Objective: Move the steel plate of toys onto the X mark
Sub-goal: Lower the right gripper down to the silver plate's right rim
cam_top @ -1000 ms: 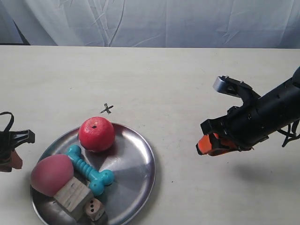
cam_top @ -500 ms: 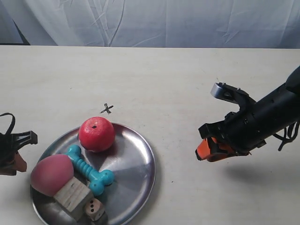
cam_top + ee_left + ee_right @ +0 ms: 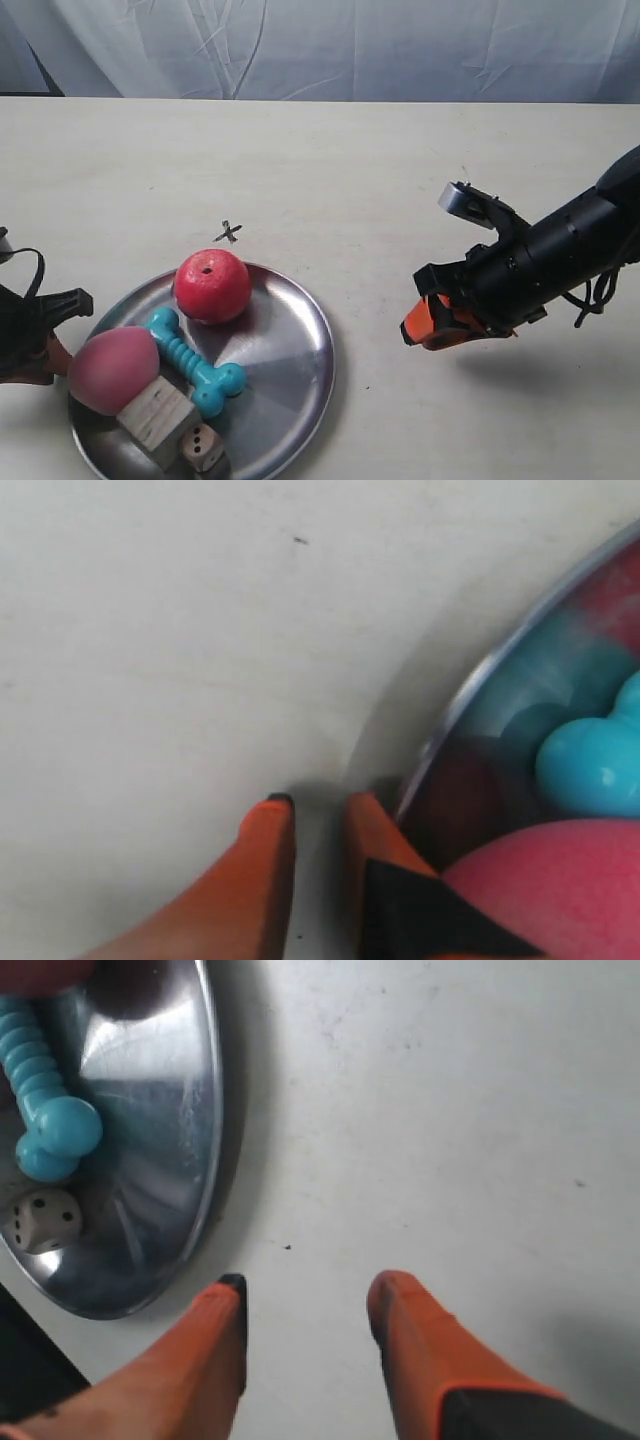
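Note:
The steel plate (image 3: pixel 290 340) lies near the front left of the table and holds a red apple (image 3: pixel 212 286), pink peach (image 3: pixel 113 368), teal bone (image 3: pixel 192 362), wooden block (image 3: pixel 155 418) and die (image 3: pixel 202 446). The X mark (image 3: pixel 228 233) is drawn just beyond the plate's far rim. My left gripper (image 3: pixel 318 805) sits low on the table, fingers a narrow gap apart with nothing between them. One finger (image 3: pixel 365 815) rests against the plate rim (image 3: pixel 480 680) beside the peach (image 3: pixel 560 880). My right gripper (image 3: pixel 305 1290) hangs open over bare table, apart from the plate (image 3: pixel 180 1110).
A wrinkled white cloth (image 3: pixel 330 45) hangs behind the table's far edge. The arm at the exterior view's right (image 3: pixel 540 260) reaches in above the table, well right of the plate. The bone (image 3: pixel 50 1110) and die (image 3: pixel 45 1220) show in the right wrist view.
The left gripper has pushed in against the plate, and the plate with its toys has slid slightly rightward. The right gripper has moved leftward and lower, closer to the plate.

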Available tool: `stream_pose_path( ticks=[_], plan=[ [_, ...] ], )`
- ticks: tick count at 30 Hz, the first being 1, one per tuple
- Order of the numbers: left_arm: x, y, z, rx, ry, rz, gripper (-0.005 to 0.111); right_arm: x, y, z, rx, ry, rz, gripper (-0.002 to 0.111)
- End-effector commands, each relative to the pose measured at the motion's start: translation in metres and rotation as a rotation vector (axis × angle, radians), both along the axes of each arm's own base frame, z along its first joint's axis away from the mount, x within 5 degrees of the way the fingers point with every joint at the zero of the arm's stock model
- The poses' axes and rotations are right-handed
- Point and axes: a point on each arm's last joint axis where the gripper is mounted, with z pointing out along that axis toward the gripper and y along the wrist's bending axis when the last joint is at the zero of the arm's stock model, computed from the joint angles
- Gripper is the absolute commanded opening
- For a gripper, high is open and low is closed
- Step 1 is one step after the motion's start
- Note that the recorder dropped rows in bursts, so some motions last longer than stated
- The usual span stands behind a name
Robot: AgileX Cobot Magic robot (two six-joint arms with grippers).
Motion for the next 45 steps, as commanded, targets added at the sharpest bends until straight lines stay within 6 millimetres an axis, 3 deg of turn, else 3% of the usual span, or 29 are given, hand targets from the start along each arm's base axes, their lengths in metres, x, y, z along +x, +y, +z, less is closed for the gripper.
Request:
stream_pose_path(
  ticks=[1, 13, 23, 34, 41, 45],
  plan=[
    [0.0, -0.003, 0.001, -0.034, -0.008, -0.004, 0.02, 0.0, 0.007, -0.005, -0.001, 0.007, 0.026, 0.042],
    [-0.001, -0.003, 0.002, -0.037, 0.002, -0.017, 0.02, -0.001, 0.017, -0.006, -0.011, -0.006, 0.045, 0.042],
    [-0.005, -0.003, 0.018, -0.026, -0.059, -0.039, 0.02, -0.001, 0.017, -0.007, -0.017, -0.012, 0.041, 0.042],
    [0.0, -0.002, 0.002, -0.016, -0.034, -0.058, 0.02, 0.001, 0.016, -0.007, -0.034, -0.026, 0.031, 0.042],
    [0.003, -0.006, 0.002, -0.054, -0.064, -0.089, 0.036, 0.001, 0.016, -0.007, -0.035, -0.026, 0.035, 0.042],
    [0.002, -0.006, 0.002, -0.058, -0.06, -0.108, 0.036, 0.001, 0.016, -0.009, -0.035, -0.021, 0.038, 0.042]
  ],
)
